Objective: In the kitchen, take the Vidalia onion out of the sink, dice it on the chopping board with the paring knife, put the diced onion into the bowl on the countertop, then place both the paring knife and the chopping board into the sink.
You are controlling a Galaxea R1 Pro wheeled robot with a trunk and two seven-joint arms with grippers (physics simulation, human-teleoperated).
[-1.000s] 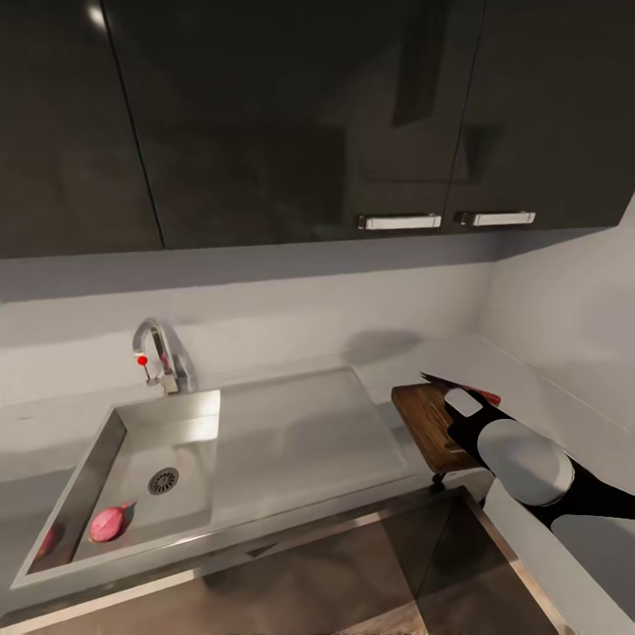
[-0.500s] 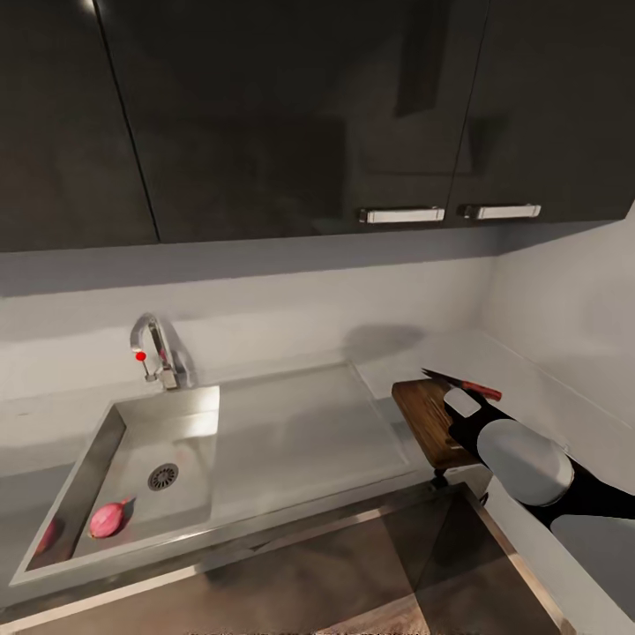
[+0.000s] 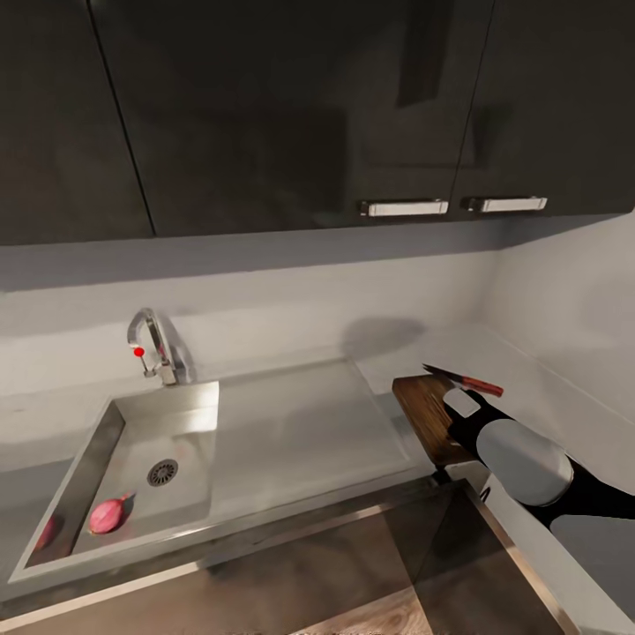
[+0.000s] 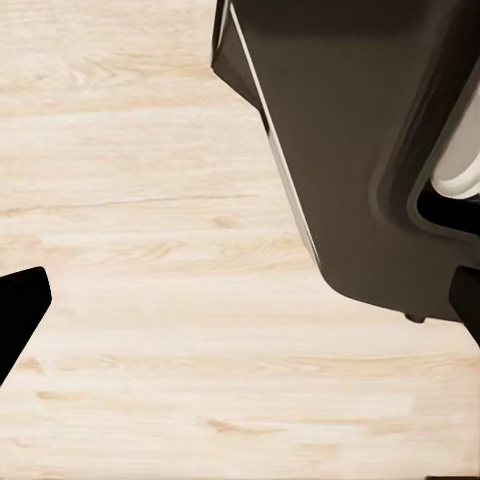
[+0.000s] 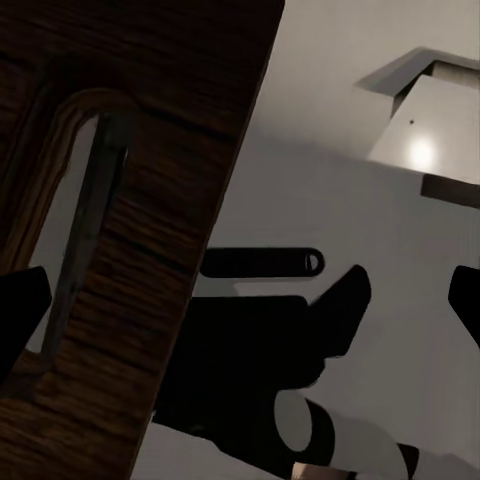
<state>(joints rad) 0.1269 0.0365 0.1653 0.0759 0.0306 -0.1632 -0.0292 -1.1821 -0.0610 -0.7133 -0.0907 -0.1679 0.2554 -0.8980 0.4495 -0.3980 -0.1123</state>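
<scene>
The pinkish-red onion lies in the near left corner of the sink basin. Right of the sink, the dark wooden chopping board rests on the countertop. The paring knife, with a red handle, lies on the countertop just beyond the board's far end. My right arm reaches over the board's near end. My right gripper is open at the slot-handle end of the board, one finger over the wood. My left gripper hangs open over the floor. The bowl is out of view.
A chrome faucet with a red knob stands behind the basin, and a flat steel drainboard lies between basin and board. Black upper cabinets hang overhead. A wall closes the counter's right end. Wood floor lies below.
The head view has shifted slightly, so the cabinets sit higher in the picture. The onion, board, knife and right arm keep their places relative to each other.
</scene>
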